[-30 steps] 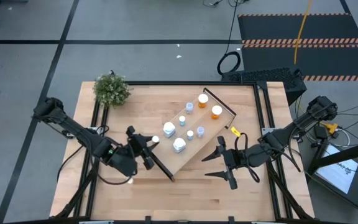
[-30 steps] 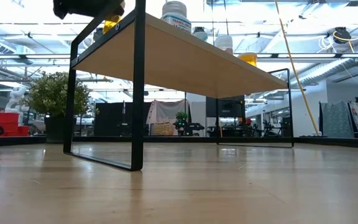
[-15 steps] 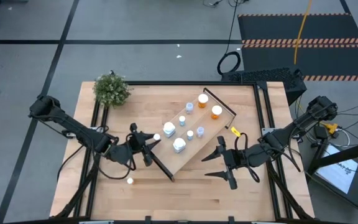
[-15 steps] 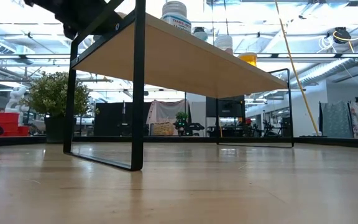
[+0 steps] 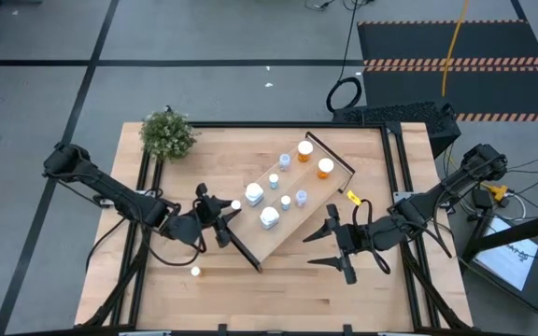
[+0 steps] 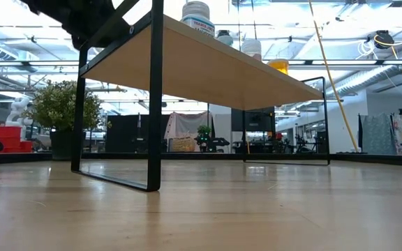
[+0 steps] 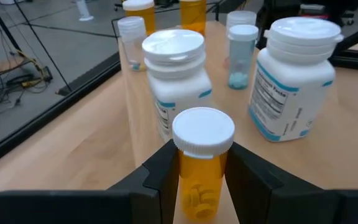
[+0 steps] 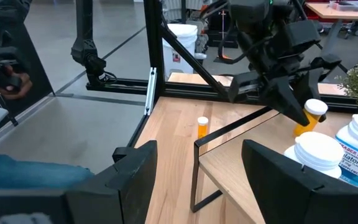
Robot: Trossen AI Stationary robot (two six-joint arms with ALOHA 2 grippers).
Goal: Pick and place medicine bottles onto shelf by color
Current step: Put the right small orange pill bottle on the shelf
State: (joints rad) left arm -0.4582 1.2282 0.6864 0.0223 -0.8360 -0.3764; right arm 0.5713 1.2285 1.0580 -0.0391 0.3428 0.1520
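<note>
**Left arm holds an orange bottle at the end of the shelf**

The left gripper (image 5: 224,217) is at the near-left end of the shelf (image 5: 288,219). Its two dark fingers (image 7: 160,171) are squeezed onto an orange bottle (image 7: 201,165) with a white cap. The bottle stands up straight between them. From above you can see its white cap (image 5: 235,206) just at the shelf's end.

The shelf is a long board of light wood with thin black frames at both short ends. It sits at a slant in the middle of the table (image 5: 157,280). From down low, the board (image 6: 208,70) shows from below, held up on its black legs.

More bottles already stand on the shelf. Two big white bottles (image 5: 254,195) and (image 5: 269,217) are near the end where the left gripper is. In the left wrist view they stand just behind the held bottle, one (image 7: 174,78) a bit closer than the other (image 7: 294,78). Small pale blue bottles (image 5: 286,201) stand in the middle of the board. Two orange bottles (image 5: 304,150) and (image 5: 325,168) are at the far end.

One more small orange bottle (image 5: 195,272) stands alone on the table, near the front edge, apart from the shelf.

The right gripper (image 5: 330,245) waits over the table just beside the shelf's right side. Its fingers (image 8: 129,180) are spread wide apart and hold nothing.

A green bushy plant (image 5: 168,134) sits at the far left corner of the table.
</note>
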